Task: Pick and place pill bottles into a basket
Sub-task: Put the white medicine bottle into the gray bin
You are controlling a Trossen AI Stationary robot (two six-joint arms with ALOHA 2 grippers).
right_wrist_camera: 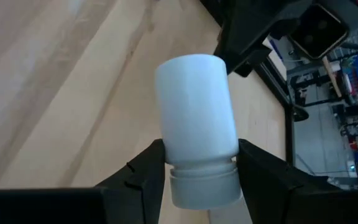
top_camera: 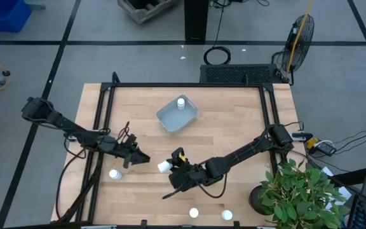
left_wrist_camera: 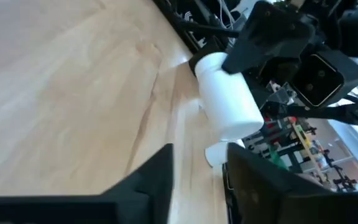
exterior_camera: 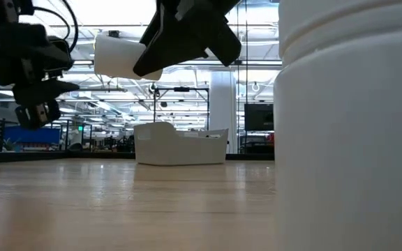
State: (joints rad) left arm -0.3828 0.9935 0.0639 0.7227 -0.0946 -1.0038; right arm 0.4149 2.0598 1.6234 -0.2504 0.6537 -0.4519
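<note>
My right gripper is shut on a white pill bottle above the table's middle front; the bottle also shows in the low view. My left gripper is open and empty just left of it, fingers apart in its wrist view. The pale grey-blue basket sits on the table farther back with one bottle standing in it. Three more bottles stand on the table: one at the front left and two at the front edge. My right gripper pinches the bottle between its two fingers at the cap end, on the body just above the neck. The fingers slant down from the table's right and lie along the bottle. The bottle is lifted clear and lies about level, its base pointing toward the left arm.
A potted plant stands at the table's front right corner. One front-edge bottle fills the right of the low view. A black frame rail borders the table's far side. Bare wood lies between the grippers and the basket.
</note>
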